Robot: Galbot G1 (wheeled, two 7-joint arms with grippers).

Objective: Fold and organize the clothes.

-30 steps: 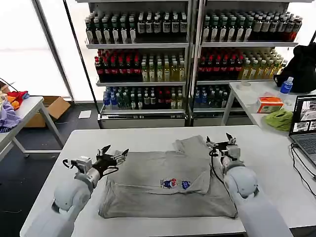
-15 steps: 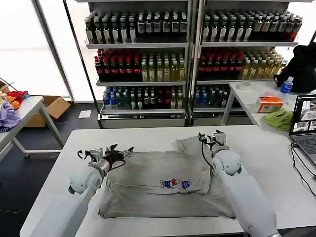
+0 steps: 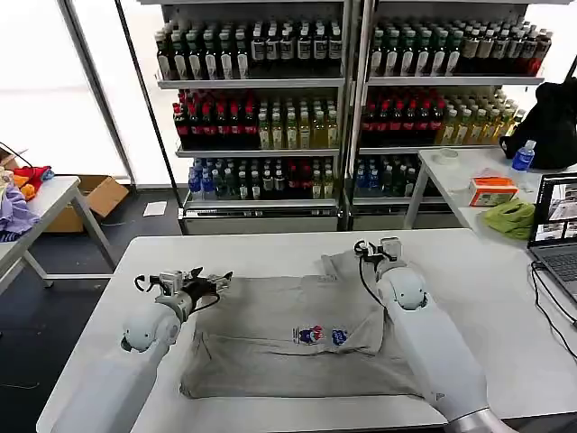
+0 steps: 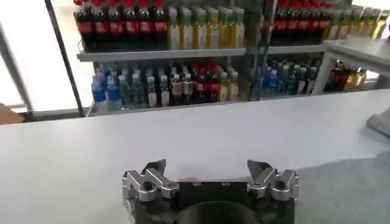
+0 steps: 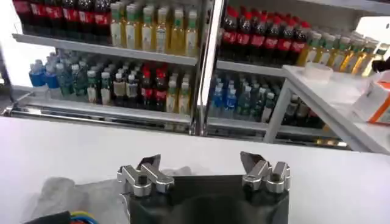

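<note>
The grey T-shirt lies spread on the white table, partly folded, with one sleeve reaching toward 12 o'clock and the small cartoon print facing up near the cloth's middle. In the head view the left gripper sits at about 9 o'clock from the print, at the shirt's left far corner, its fingers spread with nothing between them. The right gripper is at roughly 1 o'clock from the print, over the sleeve at the shirt's far edge; from the head camera its fingers are too small to judge. The right wrist view settles that: the right gripper stands wide and empty, with a crumpled fold of grey fabric just beside it on the table. The left wrist view shows the left gripper equally wide over bare tabletop, the shirt's edge off to one side. Both wrist cameras look toward the bottle shelves. All three views take in the side table at 2 o'clock.
</note>
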